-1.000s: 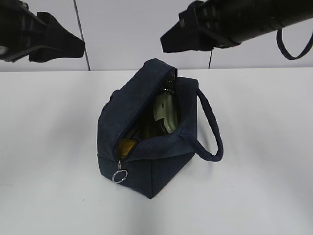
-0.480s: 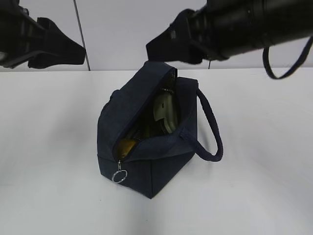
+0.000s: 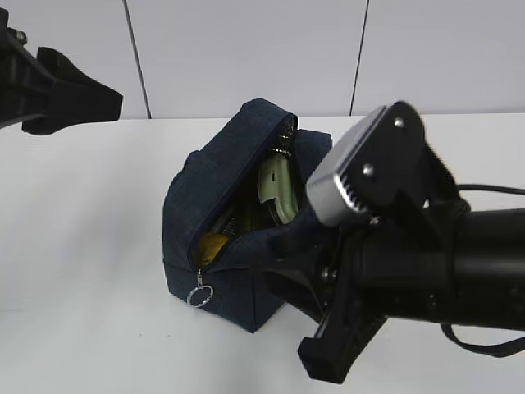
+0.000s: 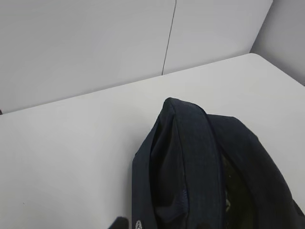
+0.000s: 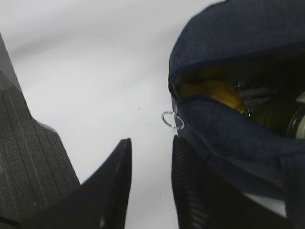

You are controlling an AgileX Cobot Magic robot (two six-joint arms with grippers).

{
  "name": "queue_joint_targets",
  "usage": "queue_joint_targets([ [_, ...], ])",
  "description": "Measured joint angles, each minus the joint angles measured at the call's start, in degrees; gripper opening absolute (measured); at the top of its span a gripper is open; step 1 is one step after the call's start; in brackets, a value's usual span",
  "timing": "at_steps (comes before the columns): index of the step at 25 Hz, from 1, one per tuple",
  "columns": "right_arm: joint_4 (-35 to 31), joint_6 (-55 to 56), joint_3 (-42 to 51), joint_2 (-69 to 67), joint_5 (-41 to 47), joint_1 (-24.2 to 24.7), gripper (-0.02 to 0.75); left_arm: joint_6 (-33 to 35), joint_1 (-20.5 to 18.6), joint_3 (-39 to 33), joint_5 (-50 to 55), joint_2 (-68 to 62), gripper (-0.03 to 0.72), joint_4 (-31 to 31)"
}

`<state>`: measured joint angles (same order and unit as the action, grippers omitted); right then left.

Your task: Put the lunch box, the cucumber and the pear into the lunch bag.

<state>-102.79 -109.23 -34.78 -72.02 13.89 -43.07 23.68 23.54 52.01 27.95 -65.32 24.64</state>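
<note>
The navy lunch bag (image 3: 215, 189) stands unzipped mid-table, seen also in the left wrist view (image 4: 200, 167). Inside it, the lunch box's pale green lid (image 3: 276, 192) stands on edge and the yellow pear (image 3: 215, 245) lies at the near end. In the right wrist view the pear (image 5: 217, 90) lies beside a dark green shape (image 5: 269, 117), probably the cucumber. My right gripper (image 5: 150, 141) is open and empty, low in front of the bag, just short of the ring pull (image 5: 172, 120). My left gripper (image 3: 90, 103) hovers open and empty at the upper left, away from the bag.
The right arm (image 3: 410, 271) fills the lower right of the exterior view and hides the bag's right side and handle. The ring pull (image 3: 200, 294) hangs at the bag's front corner. White tabletop (image 3: 90, 246) surrounds the bag, with a pale wall behind.
The right arm swung from high behind the bag down to its front right, beside the ring pull. The left gripper drew back a little to the left. The bag stayed put.
</note>
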Motion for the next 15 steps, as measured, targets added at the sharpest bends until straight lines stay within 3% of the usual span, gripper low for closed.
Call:
queue_joint_targets([
  [15, -0.52, 1.13, 0.00, -5.97, -0.49, 0.00, 0.238, 0.00, 0.00, -2.21, 3.08, 0.28, 0.254, -0.14],
])
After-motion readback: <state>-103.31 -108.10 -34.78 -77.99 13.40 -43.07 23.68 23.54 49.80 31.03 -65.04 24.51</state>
